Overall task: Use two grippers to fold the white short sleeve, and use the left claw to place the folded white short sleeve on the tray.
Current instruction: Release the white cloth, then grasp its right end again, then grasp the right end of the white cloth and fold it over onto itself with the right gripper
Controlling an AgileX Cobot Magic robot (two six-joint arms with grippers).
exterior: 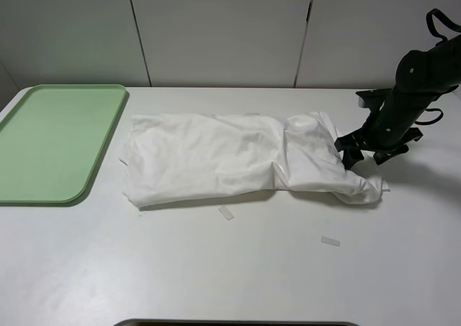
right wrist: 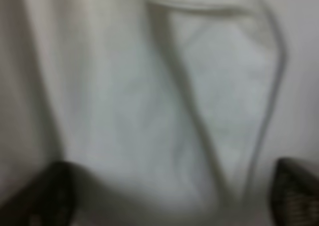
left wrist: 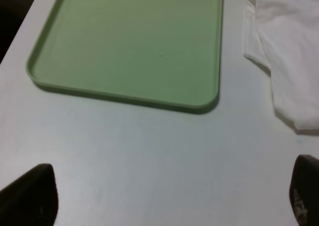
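Observation:
The white short sleeve (exterior: 230,157) lies on the table as a long, rumpled band, folded lengthwise. My right gripper (exterior: 369,153) is low at its right end, touching the cloth there. In the right wrist view the right gripper (right wrist: 167,196) is open, its dark fingertips (right wrist: 45,196) wide apart with blurred white cloth (right wrist: 149,101) filling the space beneath them. The pale green tray (exterior: 57,139) sits empty at the left. The left claw (left wrist: 167,196) is out of the high view; its wrist view shows it open above bare table, near the tray (left wrist: 134,46) and the shirt's left edge (left wrist: 289,51).
Two small white tape strips (exterior: 226,212) (exterior: 330,240) lie on the table in front of the shirt. A dark edge (exterior: 238,323) shows at the table's front. White wall panels stand behind the table.

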